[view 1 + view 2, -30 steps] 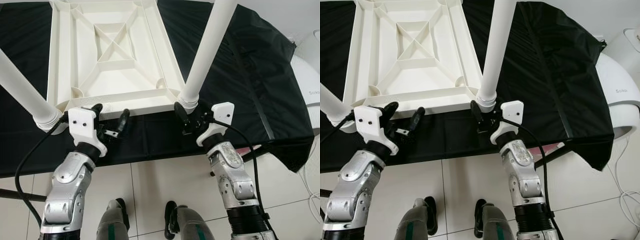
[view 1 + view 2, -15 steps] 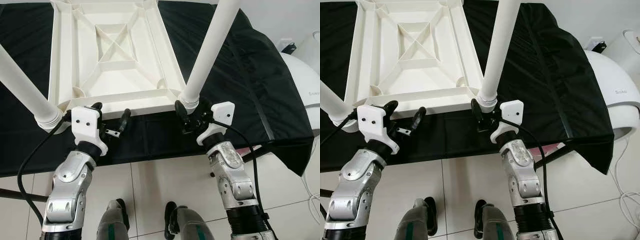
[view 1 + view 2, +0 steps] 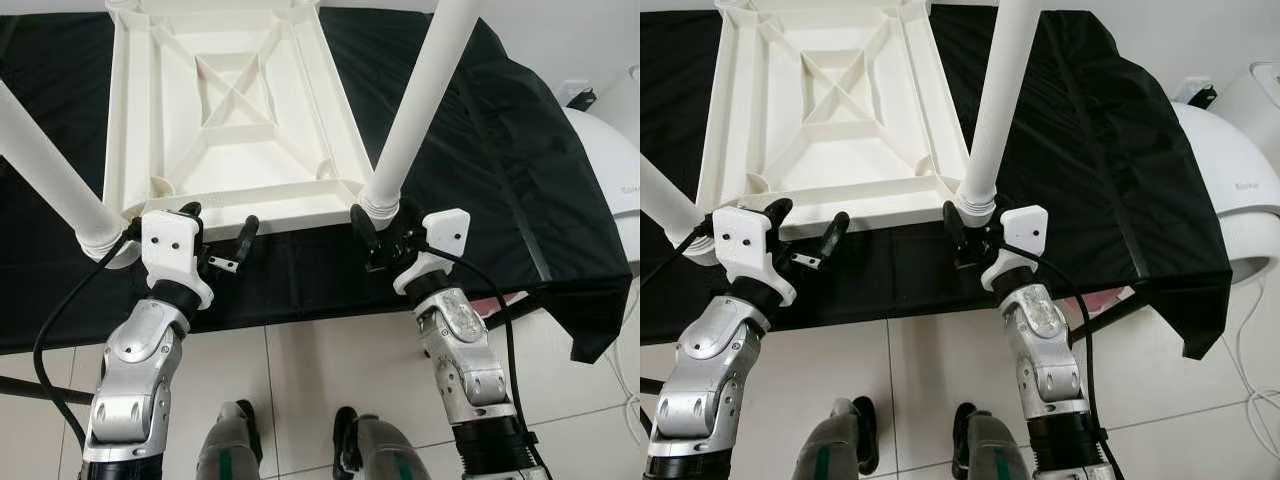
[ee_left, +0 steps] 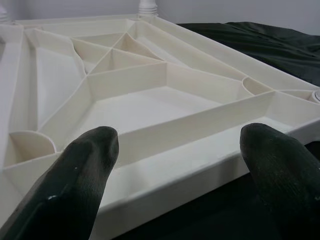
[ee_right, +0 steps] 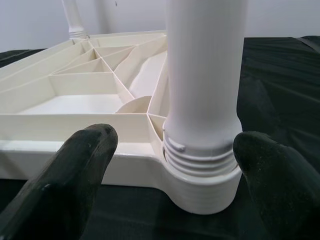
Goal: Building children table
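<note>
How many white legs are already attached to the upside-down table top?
4 visible: one leg at the near right corner, one at the near left corner, one at each far corner.

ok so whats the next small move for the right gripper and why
Probably close the right gripper on the leg: its open fingers straddle the leg's threaded base at the tabletop corner without touching, so a grip would let it twist the leg tight.
</note>
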`<state>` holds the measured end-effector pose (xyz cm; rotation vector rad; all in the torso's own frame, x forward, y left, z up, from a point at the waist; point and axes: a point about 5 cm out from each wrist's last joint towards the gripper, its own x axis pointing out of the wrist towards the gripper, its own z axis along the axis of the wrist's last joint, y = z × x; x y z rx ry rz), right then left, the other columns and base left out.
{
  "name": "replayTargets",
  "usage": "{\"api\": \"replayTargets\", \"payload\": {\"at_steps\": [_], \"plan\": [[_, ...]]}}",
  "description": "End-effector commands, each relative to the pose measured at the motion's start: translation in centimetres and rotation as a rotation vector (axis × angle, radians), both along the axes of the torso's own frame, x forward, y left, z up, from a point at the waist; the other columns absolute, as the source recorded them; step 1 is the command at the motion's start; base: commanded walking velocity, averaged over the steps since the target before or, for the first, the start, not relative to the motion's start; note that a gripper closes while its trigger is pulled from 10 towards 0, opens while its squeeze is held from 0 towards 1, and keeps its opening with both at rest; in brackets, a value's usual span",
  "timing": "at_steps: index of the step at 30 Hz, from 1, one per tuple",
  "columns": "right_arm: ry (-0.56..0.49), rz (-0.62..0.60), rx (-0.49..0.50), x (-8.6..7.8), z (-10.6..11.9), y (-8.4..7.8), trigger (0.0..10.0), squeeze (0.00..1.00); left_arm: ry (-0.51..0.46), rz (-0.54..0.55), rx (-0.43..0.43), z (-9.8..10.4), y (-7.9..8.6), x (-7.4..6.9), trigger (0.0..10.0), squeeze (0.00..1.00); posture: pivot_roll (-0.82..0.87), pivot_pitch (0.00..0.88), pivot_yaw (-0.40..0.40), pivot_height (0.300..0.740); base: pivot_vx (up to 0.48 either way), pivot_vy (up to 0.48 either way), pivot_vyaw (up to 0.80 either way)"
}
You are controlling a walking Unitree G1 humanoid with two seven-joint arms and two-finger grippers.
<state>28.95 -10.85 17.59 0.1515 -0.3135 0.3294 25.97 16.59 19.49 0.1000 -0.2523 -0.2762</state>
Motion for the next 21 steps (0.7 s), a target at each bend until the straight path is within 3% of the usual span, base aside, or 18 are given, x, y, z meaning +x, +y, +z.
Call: {"api": "replayTargets", "payload": {"at_steps": [1, 21], "plan": [[0.014, -0.009, -0.007, -0.36, -0.63, -0.08, 10.0, 0.0, 0.007, 0.073, -0.014, -0.18, 0.47, 0.1, 10.0, 0.0, 0.02, 0.2, -0.027, 0.74, 0.0, 0.0, 0.0], [-0.016, -0.04, -0.042, -0.7, -0.38, -0.78, 10.0, 0.0, 0.01, 0.064, 0.008, -0.1, 0.59, 0.07, 10.0, 0.0, 0.02, 0.215, -0.021, 0.74, 0.0, 0.0, 0.0]]}}
